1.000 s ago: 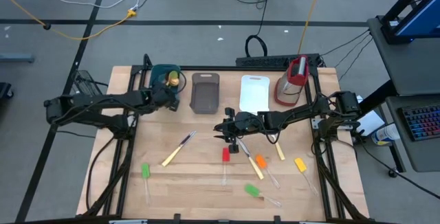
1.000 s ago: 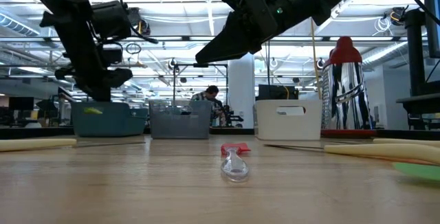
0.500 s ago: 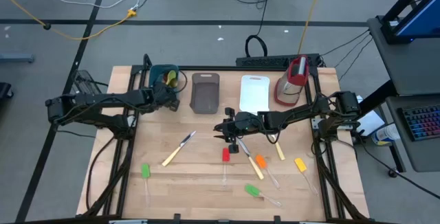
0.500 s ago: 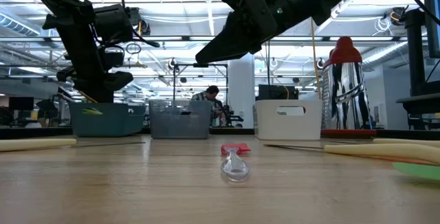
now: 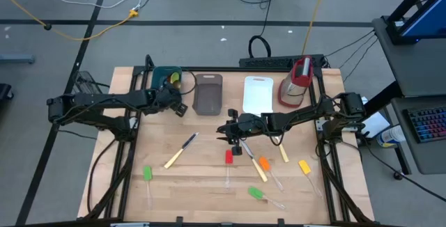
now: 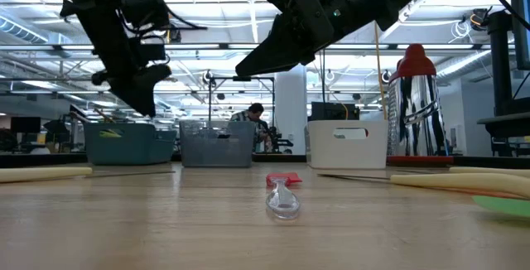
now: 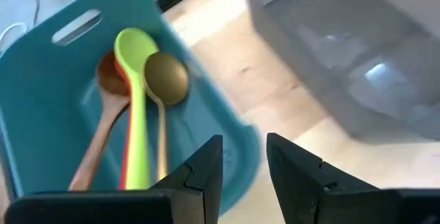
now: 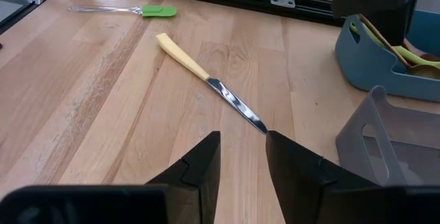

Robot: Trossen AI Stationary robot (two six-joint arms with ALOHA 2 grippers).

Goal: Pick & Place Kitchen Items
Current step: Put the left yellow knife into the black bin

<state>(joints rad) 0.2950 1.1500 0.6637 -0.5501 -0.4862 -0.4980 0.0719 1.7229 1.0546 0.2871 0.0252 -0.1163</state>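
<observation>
While left tool (image 7: 238,161) hangs released beside teal tub (image 7: 41,86), green spoon (image 7: 134,100), gold spoon (image 7: 165,80), wooden spoon (image 7: 103,124) lie inside. Right tool (image 8: 240,157) released, mid-worktop above pale-handled knife (image 8: 206,80).

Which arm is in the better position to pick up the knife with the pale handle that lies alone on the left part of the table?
Probably the right. The right hand hovers open close to the knife, which lies straight ahead in its wrist view. The left hand, also open and empty, is up beside the teal tub.
</observation>
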